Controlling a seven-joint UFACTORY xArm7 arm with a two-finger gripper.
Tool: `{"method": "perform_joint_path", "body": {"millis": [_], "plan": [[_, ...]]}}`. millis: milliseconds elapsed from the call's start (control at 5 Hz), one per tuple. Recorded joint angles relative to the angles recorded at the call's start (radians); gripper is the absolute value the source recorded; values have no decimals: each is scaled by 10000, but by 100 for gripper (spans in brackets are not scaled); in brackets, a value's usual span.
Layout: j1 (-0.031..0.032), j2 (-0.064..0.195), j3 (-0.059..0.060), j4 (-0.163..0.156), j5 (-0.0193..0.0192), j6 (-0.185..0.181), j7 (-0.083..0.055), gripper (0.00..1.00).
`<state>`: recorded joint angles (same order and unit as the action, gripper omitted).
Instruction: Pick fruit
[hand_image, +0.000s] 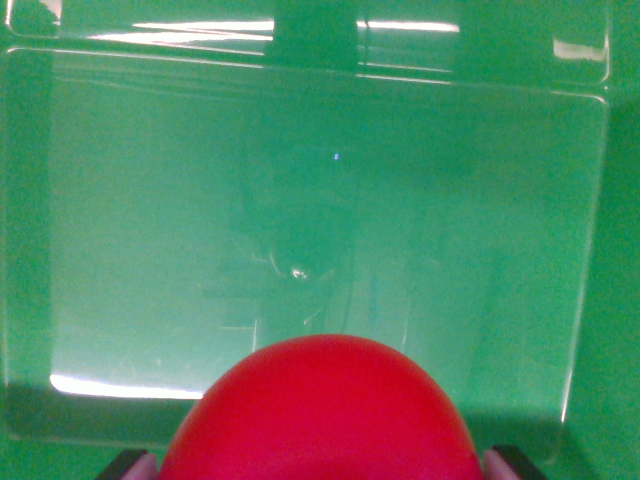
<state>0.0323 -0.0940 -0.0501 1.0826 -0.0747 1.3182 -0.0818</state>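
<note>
A round red fruit (322, 415) fills the bottom middle of the wrist view. The tips of my gripper's fingers (130, 464) show at the bottom edge on either side of it, pressed against its flanks, so my gripper (322, 466) is shut on the fruit. Below the fruit lies a clear plastic bin (590, 250) with nothing inside it; its floor shows the green surface through it. The fruit hangs over the bin's near edge.
The bin's transparent walls and rim frame most of the view, with bright light reflections along the top rim (300, 30). A green surface (620, 300) lies around and under the bin.
</note>
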Motion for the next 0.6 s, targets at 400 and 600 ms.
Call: {"method": "perform_joint_path", "body": {"millis": [400, 600], "plan": [[4, -134, 7, 331, 8, 464, -23, 100], [7, -262, 13, 647, 15, 908, -45, 100]]}}
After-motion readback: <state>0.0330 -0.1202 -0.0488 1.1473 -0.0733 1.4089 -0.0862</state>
